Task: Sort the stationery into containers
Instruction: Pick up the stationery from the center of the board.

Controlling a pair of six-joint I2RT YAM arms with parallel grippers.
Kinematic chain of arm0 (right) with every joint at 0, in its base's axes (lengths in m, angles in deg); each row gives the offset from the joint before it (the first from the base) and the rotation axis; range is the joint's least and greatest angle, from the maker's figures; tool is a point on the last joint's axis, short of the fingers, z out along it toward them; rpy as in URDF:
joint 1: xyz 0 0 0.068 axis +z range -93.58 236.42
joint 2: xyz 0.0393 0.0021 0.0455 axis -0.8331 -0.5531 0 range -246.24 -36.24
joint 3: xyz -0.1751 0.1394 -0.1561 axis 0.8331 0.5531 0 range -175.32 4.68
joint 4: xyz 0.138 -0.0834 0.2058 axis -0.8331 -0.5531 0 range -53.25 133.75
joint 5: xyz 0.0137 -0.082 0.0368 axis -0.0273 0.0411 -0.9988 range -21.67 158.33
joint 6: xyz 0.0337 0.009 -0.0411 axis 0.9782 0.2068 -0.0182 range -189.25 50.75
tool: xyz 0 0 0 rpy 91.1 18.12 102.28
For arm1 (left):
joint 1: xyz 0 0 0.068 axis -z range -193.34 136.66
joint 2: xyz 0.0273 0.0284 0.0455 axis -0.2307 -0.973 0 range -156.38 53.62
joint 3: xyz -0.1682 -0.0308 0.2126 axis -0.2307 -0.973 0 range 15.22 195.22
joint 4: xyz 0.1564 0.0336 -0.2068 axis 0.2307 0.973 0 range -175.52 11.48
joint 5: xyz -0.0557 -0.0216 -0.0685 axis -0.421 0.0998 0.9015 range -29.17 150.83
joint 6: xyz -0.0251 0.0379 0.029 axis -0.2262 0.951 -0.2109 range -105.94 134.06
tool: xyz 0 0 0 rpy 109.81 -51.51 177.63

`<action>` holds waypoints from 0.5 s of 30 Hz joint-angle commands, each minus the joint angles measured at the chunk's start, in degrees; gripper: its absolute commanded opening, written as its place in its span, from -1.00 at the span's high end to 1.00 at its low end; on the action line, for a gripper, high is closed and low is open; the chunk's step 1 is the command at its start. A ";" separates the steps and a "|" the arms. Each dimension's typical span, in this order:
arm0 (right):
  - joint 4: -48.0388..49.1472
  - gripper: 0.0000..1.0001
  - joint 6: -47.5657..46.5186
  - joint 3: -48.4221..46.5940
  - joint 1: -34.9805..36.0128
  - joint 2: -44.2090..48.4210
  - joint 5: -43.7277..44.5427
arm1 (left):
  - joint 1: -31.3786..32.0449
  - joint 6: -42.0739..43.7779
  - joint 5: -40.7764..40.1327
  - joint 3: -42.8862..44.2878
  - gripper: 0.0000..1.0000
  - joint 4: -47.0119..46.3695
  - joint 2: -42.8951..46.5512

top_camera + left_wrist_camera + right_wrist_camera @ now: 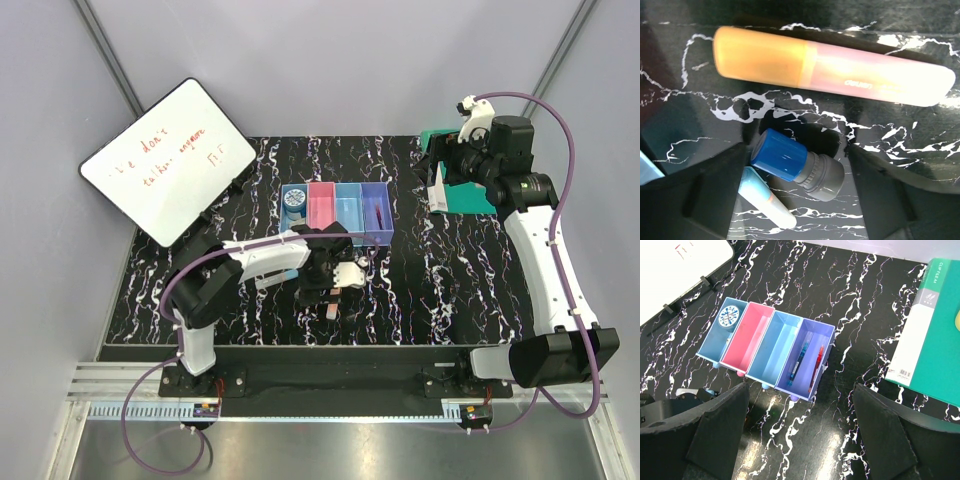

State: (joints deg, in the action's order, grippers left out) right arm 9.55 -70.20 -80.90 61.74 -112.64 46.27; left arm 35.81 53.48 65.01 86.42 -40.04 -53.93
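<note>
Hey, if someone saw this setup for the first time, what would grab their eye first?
The row of four pastel bins mid-table stands out: a round bottle in the leftmost, a blue pen and a red pen in the purple one. Close up, the left gripper hangs open over a blue-and-grey stamp beside an orange highlighter. A tilted whiteboard stands at the far left.

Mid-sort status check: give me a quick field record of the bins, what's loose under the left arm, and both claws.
first blue bin: round bottle
pink bin: empty
second blue bin: empty
purple bin: blue pen, red pen
table under left claw: orange highlighter, blue-and-grey stamp
left claw: open, gripping nothing
right claw: open, holding nothing
</note>
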 commanded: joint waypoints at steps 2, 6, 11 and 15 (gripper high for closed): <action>1.85 -0.83 0.60 -1.69 0.30 1.26 -0.79 | -0.10 -4.25 0.12 -0.89 -0.82 -0.48 2.60; 1.85 -0.83 0.60 -1.87 0.30 1.17 -0.79 | -0.02 -9.79 0.38 0.95 -0.83 1.89 3.04; 1.85 -0.83 0.60 -1.87 0.39 1.17 -0.79 | -0.28 -16.82 -0.32 2.19 -0.85 4.62 4.27; 1.94 -0.83 0.60 -1.96 0.30 1.17 -0.87 | -0.54 -18.94 0.30 2.72 -0.84 5.94 4.45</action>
State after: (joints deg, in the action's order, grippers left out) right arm 9.60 -70.18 -80.90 61.74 -112.64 46.23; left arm 35.70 39.30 65.04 86.62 -36.19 -52.46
